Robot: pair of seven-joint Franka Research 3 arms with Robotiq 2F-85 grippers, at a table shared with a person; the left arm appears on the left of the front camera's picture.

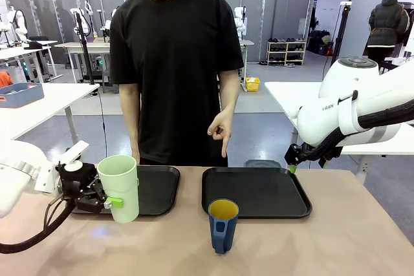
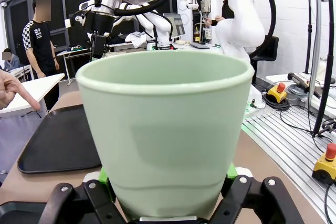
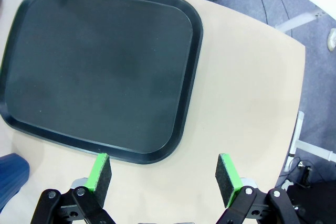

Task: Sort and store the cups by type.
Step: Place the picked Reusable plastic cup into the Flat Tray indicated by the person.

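The pale-green tumbler point(image 1: 119, 187) is held upright in the air over the front left of the table, in front of the left black tray point(image 1: 162, 189). My left gripper point(image 1: 111, 201) is shut on its lower half from the left. In the left wrist view the tumbler point(image 2: 163, 129) sits between the green pads point(image 2: 104, 176). The dark-blue mug point(image 1: 222, 225), yellow inside, stands free at the table's front middle; its edge point(image 3: 9, 180) shows in the right wrist view. My right gripper point(image 3: 164, 178) hangs open over the near right corner of the right tray point(image 3: 100, 66), holding nothing.
The right black tray point(image 1: 255, 192) lies bare. A person stands at the far side, one hand point(image 1: 221, 130) pointing down at the right tray. The right arm point(image 1: 349, 114) reaches in from the right. Bare tabletop point(image 1: 336, 237) lies in front of the trays.
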